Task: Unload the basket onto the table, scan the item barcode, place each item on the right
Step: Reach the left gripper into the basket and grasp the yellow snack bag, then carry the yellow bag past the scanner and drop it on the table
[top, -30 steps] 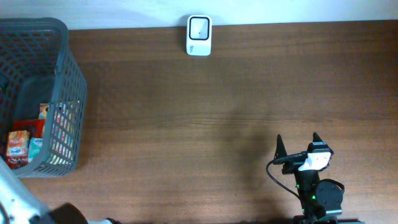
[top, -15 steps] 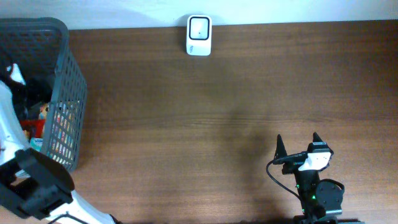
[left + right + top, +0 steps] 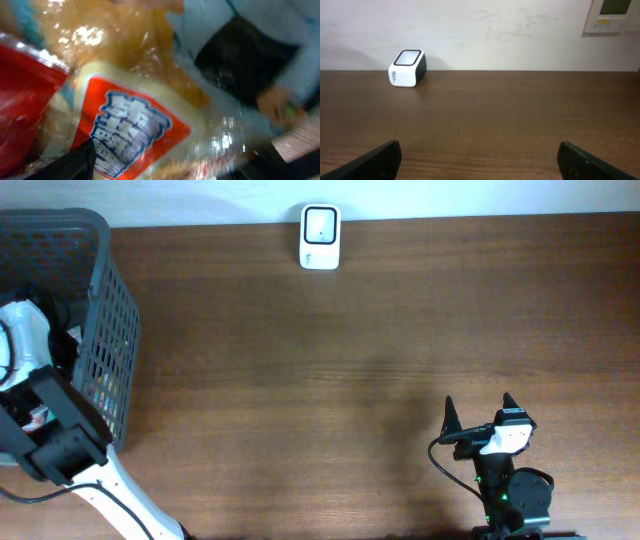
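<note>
My left arm [image 3: 30,350] reaches down into the grey mesh basket [image 3: 112,330] at the table's left edge. In the overhead view its gripper is hidden inside. The left wrist view is blurred and filled by a shiny snack packet [image 3: 132,125] with an orange-red label and blue characters. My left gripper [image 3: 182,157] stands open right over it, one dark finger [image 3: 75,162] at the packet's lower left edge. The white barcode scanner [image 3: 320,237] sits at the table's far edge, also in the right wrist view [image 3: 407,68]. My right gripper [image 3: 477,412] rests open and empty near the front.
In the basket, a red packet [image 3: 25,90] lies left of the orange one, with a black packet [image 3: 245,60] to its upper right. Brown wooden tabletop [image 3: 330,380] stretches between basket, scanner and right arm. A wall panel [image 3: 612,15] hangs behind.
My left arm has swung up from the lower left corner into the basket and now covers the packets seen there earlier. The right arm has not moved.
</note>
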You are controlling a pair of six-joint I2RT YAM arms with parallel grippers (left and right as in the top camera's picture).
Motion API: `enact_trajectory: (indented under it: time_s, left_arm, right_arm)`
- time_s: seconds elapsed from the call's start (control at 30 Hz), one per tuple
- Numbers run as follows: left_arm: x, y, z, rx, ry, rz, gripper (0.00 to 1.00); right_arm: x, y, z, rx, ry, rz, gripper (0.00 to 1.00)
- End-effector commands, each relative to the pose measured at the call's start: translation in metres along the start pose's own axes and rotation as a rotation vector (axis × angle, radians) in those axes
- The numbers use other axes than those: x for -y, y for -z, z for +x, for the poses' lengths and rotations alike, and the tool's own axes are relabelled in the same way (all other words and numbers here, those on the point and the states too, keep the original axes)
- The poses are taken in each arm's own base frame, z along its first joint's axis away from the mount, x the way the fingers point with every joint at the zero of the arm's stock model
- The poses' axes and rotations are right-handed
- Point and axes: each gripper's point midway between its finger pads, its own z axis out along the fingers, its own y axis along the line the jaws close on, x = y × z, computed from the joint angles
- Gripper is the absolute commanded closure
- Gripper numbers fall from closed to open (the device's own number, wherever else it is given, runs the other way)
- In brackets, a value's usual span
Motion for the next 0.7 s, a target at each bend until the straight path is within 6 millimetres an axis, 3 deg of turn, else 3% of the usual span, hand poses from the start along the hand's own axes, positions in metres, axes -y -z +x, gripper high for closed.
enact_trajectory:
  time_s: [0.0, 0.07, 0.13, 0.17, 0.2, 0.27, 0.37, 0.4, 0.43, 0.5, 0.57, 0.67]
  left_arm:
    - [-0.001, -0.012, -0.012, 0.017, -0.031, -0.034, 0.39]
    - [-0.004, -0.012, -0.016, 0.034, -0.029, -0.051, 0.51]
    - [-0.005, -0.012, -0.016, 0.034, -0.026, -0.057, 0.76]
    - [-0.005, -0.011, -0.015, 0.032, -0.020, -0.056, 0.94]
    - [-0.005, -0.009, -0.015, 0.031, -0.009, -0.056, 1.00]
    - [-0.004, 0.007, -0.016, 0.044, 0.053, -0.049, 1.00]
    - [0.006, 0.065, -0.029, 0.143, 0.064, 0.026, 1.00]
    - [0.016, 0.101, -0.036, 0.222, 0.059, 0.102, 1.00]
    - [0.023, 0.126, -0.039, 0.281, 0.053, 0.147, 1.00]
    - [0.034, 0.208, -0.043, 0.513, 0.036, 0.241, 1.00]
    - [0.032, 0.273, -0.035, 0.720, 0.043, 0.254, 1.00]
    - [0.030, 0.344, -0.008, 0.952, 0.054, 0.277, 1.00]
  right_arm:
    - [0.001, 0.000, 0.003, -0.004, 0.003, 0.005, 0.01]
    - [0.001, 0.000, 0.003, -0.004, 0.003, 0.005, 0.01]
    - [0.001, 0.000, 0.003, -0.004, 0.003, 0.005, 0.01]
    - [0.001, 0.000, 0.003, -0.004, 0.003, 0.005, 0.02]
    - [0.001, 0.000, 0.003, -0.004, 0.003, 0.005, 0.01]
    - [0.001, 0.000, 0.003, -0.005, 0.003, 0.005, 0.01]
    - [0.001, 0.000, 0.003, -0.004, 0.003, 0.005, 0.01]
    - [0.001, 0.000, 0.003, -0.004, 0.003, 0.005, 0.01]
    - [0.001, 0.000, 0.003, -0.004, 0.003, 0.005, 0.01]
    - [0.001, 0.000, 0.003, -0.004, 0.003, 0.005, 0.02]
    - [0.001, 0.000, 0.003, -0.004, 0.003, 0.005, 0.01]
    - [0.001, 0.000, 0.003, -0.004, 0.003, 0.005, 0.02]
